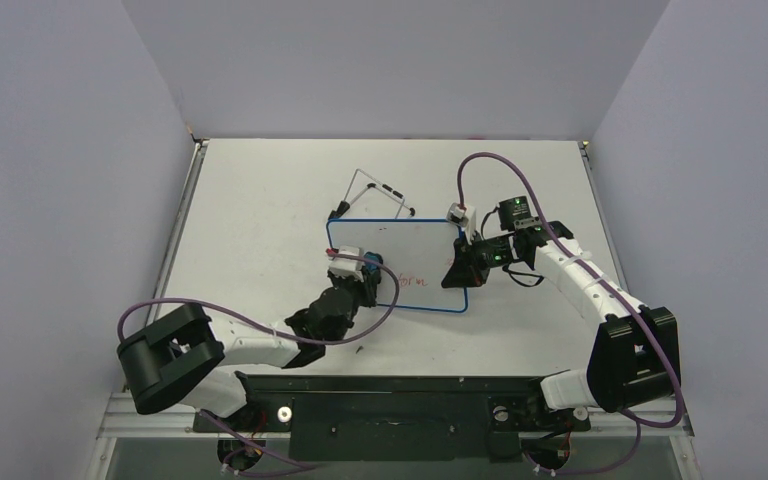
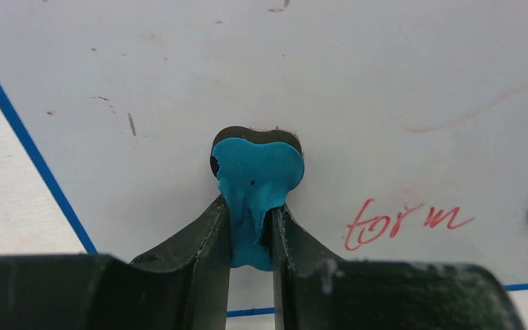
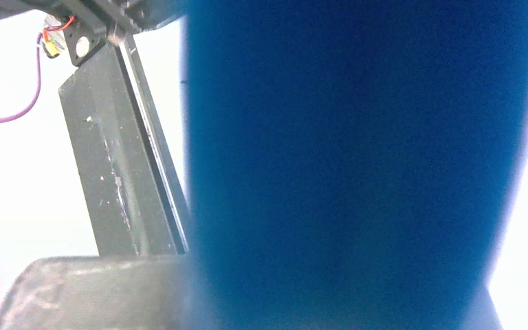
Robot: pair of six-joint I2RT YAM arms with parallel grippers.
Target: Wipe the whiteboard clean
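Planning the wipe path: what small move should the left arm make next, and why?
Probably slide the eraser right and slightly nearward onto the red writing: the left gripper pinches it against the whiteboard, and that word sits unerased just beside it.

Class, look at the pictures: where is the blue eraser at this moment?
In the left wrist view, the eraser is pinched in the left gripper against the whiteboard, to the picture's left of the red writing.
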